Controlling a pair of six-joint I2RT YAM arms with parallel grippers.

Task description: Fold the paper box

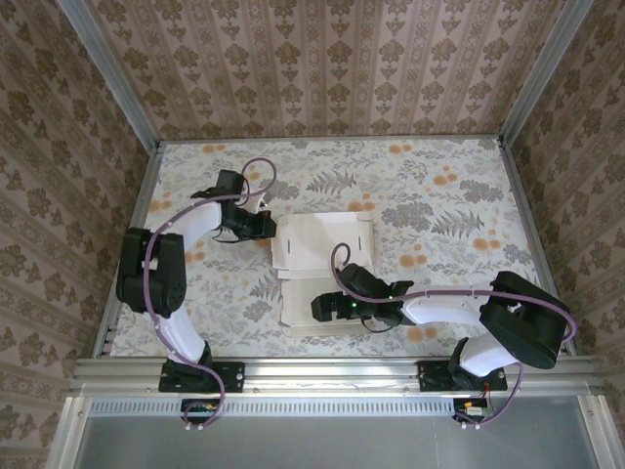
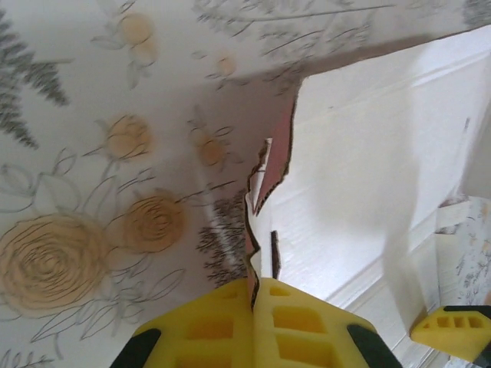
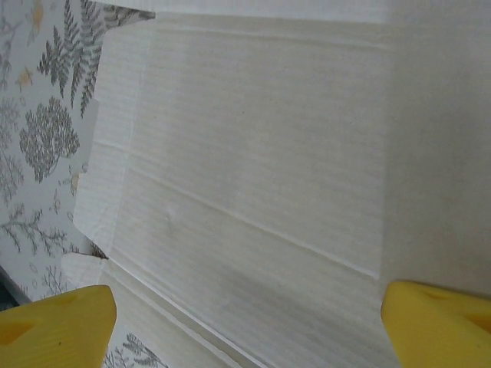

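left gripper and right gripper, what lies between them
The paper box, flat, pale inner side up. In the top view the left gripper meets its left edge and the right gripper hangs over its near part.

The paper box [image 1: 322, 249] is thin card. Its upturned inner face is matt off-white, with a faint ribbed grain and pressed crease lines. Where an edge lifts on the left the outer side shows pink, and the cut edge there looks rough and fibrous. The table [image 1: 439, 186] has a smooth printed floral covering with a soft sheen. The left fingers [image 2: 215, 330] and right fingers [image 3: 54, 322] are matt yellow, moulded in plastic or rubber; which of the two cannot be told. The left ones have recessed pockets. The arm shells [image 1: 190, 223] are glossy white and black plastic. The rail [image 1: 332, 369] along the near edge is bare brushed metal. The walls [image 1: 322, 59] look like matt patterned paper.
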